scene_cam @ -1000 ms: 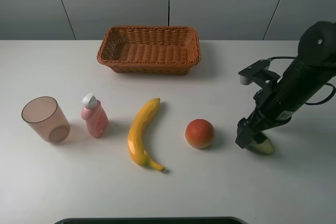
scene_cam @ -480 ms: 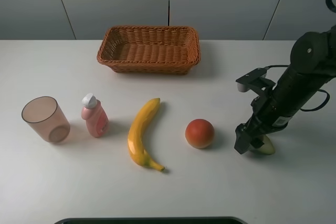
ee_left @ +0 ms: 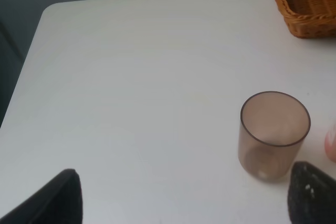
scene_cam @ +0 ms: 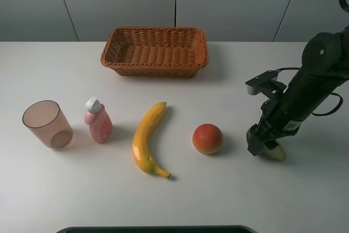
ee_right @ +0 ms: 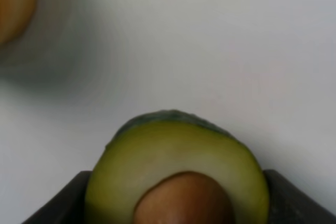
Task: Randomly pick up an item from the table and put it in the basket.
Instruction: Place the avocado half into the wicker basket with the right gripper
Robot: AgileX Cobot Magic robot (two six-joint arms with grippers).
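The halved avocado [scene_cam: 276, 151] lies on the white table [scene_cam: 229, 200] at the right, mostly hidden under my right gripper [scene_cam: 264, 144]. In the right wrist view the avocado [ee_right: 178, 150] shows yellow-green flesh and a brown pit, with the dark fingers [ee_right: 58, 205] pressed against both of its sides. The brown wicker basket [scene_cam: 154, 69] stands at the back centre, empty; a corner of it shows in the left wrist view [ee_left: 307, 9]. My left gripper [ee_left: 184, 203] is open and empty above the table's left part, out of the exterior view.
Along the table's front stand a translucent brown cup [scene_cam: 47, 124], a pink bottle [scene_cam: 97, 119], a yellow banana [scene_cam: 147, 140] and an orange-red round fruit [scene_cam: 207, 138], which is just left of my right gripper. The cup [ee_left: 274, 135] sits near the left fingers.
My right arm has shifted slightly and settled lower over the avocado, and its fingers have closed against it. The other objects have not moved.
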